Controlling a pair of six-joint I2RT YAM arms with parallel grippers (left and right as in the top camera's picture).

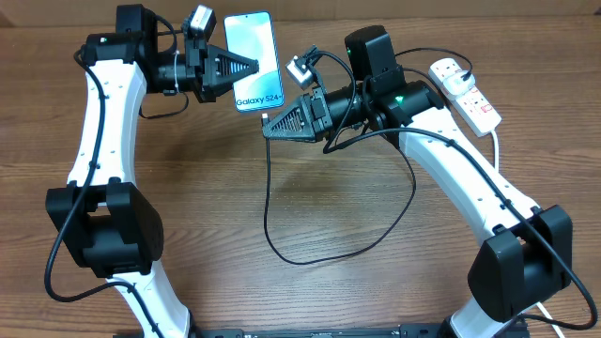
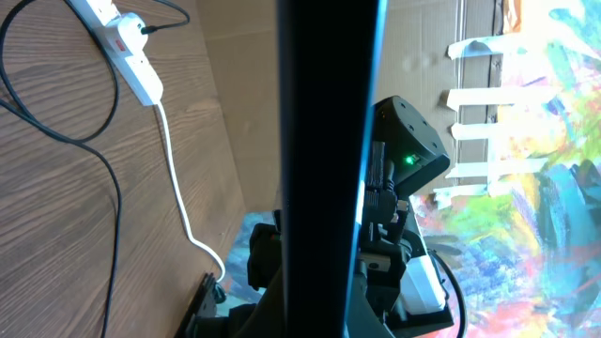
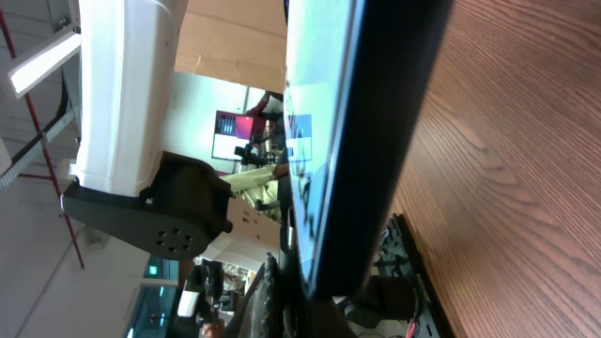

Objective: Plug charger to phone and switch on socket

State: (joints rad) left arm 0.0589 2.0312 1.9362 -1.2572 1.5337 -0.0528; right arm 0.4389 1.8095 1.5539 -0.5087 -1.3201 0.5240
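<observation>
At the far middle of the tabletop (image 1: 207, 188), the phone (image 1: 254, 52) faced screen-up, its long axis running away from the robot and its left edge clenched in the left tool (image 1: 250, 68). Just off its near "Galaxy" end sat the right tool (image 1: 268, 124), apparently clenched on the charger (image 1: 266, 188) tip and nearest the port. The socket (image 1: 465, 89) lay well apart, far right

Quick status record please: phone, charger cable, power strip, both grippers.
phone: slim turquoise-screen smartphone, held by left gripper
charger: thin black cable looping on wooden table, tip end in right gripper, at phone's lower end
plugged in: cannot tell
socket: white oblong power strip, far right, untouched by either gripper; switch state unclear
grippers: both shut
</observation>
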